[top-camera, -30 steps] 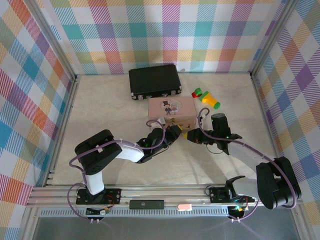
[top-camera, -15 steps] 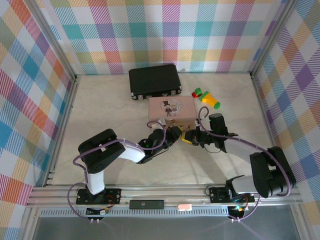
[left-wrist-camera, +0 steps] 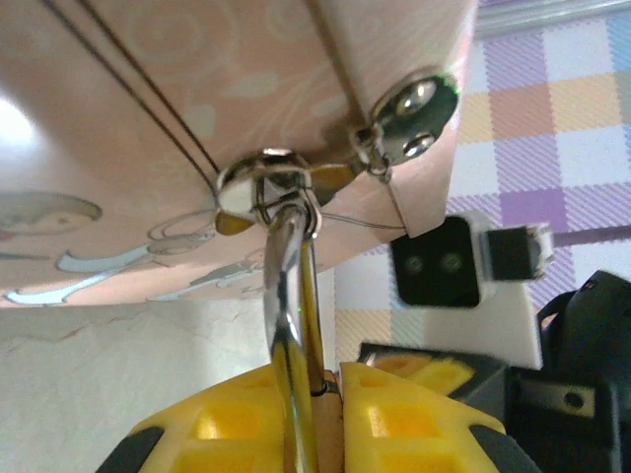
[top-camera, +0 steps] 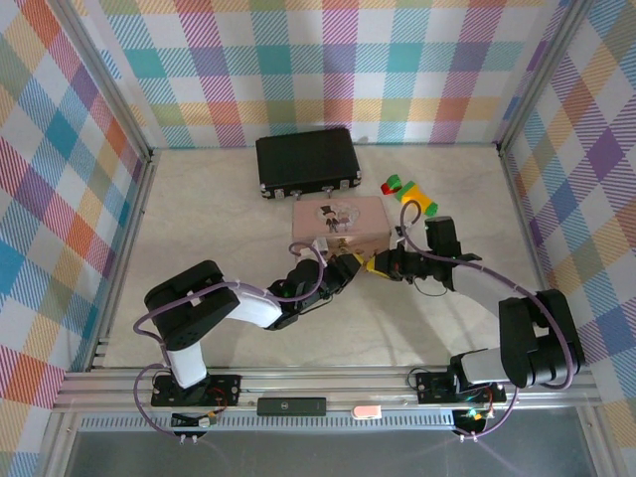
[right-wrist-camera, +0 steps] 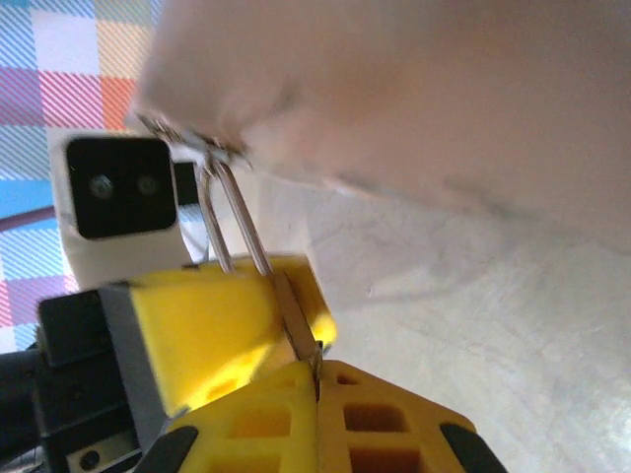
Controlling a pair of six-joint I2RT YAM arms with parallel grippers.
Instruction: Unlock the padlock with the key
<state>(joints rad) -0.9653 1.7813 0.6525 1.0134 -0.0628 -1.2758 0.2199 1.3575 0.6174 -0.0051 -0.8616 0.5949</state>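
Left fingers [left-wrist-camera: 246, 424] pinched tight on padlock [left-wrist-camera: 288, 335]: brass body a mere sliver between yellow pads, silvery shackle rising toward 12 o'clock, hooked through clasp [left-wrist-camera: 261, 185] of pink tin [left-wrist-camera: 197, 89]. Right fingers [right-wrist-camera: 375, 404] closed on key [right-wrist-camera: 296, 320] (thin grey strip, hard to make out). Padlock hangs at tin's 6 o'clock edge, mid table [top-camera: 199, 219].

Right gripper [top-camera: 371, 265] edged away from left gripper [top-camera: 349, 264]; pink tin [top-camera: 360, 211] skewed slightly.

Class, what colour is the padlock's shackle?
Silvery; the padlock's shackle shows best in the left wrist view.
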